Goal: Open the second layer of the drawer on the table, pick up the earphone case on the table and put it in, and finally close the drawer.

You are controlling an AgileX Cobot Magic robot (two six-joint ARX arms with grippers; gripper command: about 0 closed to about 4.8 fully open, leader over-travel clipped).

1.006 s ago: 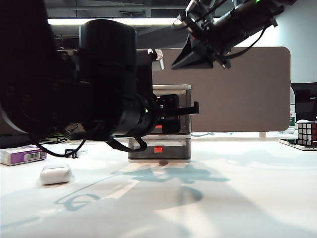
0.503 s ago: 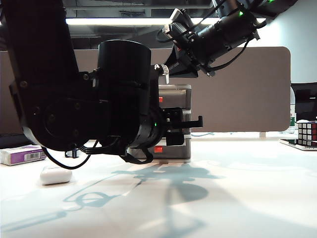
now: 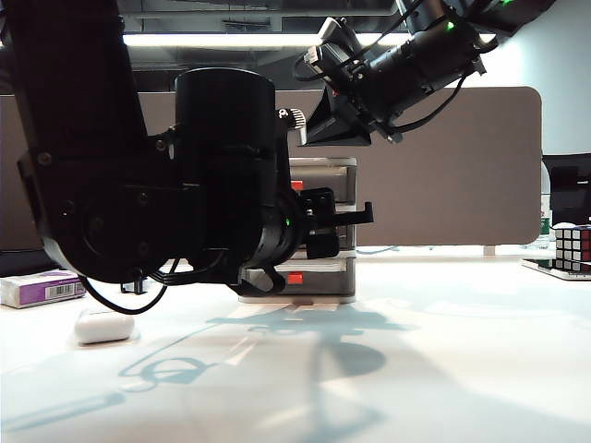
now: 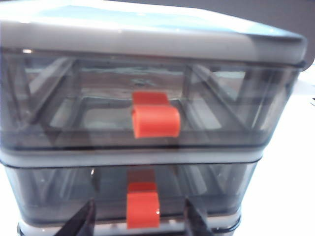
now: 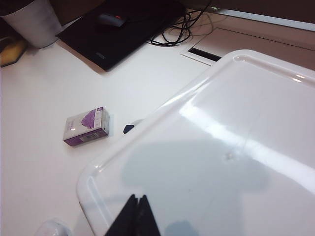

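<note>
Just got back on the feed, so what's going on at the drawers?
The left end effector, open, sits either side of the second layer's red-orange handle; that drawer looks shut. The right end effector, shut, hovers over the drawer unit's white top. The earphone case lies on the table.

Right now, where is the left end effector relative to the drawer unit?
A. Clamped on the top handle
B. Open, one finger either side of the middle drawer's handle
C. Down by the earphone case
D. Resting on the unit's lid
B: in the left wrist view the left end effector is open, one dark finger on each side of the middle drawer's handle.
</note>
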